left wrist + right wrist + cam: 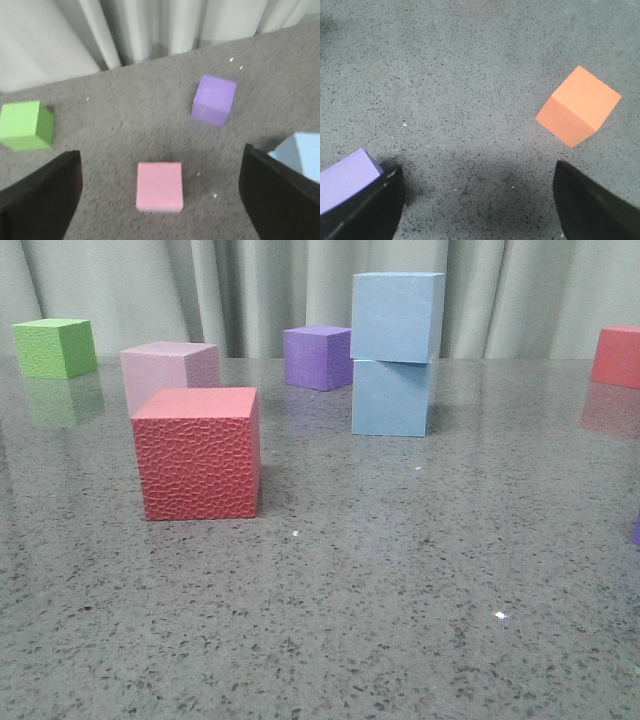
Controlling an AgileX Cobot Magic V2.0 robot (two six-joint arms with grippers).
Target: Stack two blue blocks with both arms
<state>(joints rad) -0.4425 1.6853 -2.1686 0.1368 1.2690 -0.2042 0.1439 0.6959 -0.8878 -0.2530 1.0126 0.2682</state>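
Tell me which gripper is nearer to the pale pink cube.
Left. The pale pink cube lies just ahead between the left gripper's open fingers; the right gripper shows no pink cube, only an orange cube and a purple one.

We see open grey table [400, 620] across the whole near half. At ten o'clock from centre the red cube [198, 452] blocks the way, the pale pink cube [170, 372] just behind it. The stacked blue blocks [394, 355] stand tall at one o'clock, the purple cube [317, 356] beyond. A clear lane runs between red cube and stack toward twelve.
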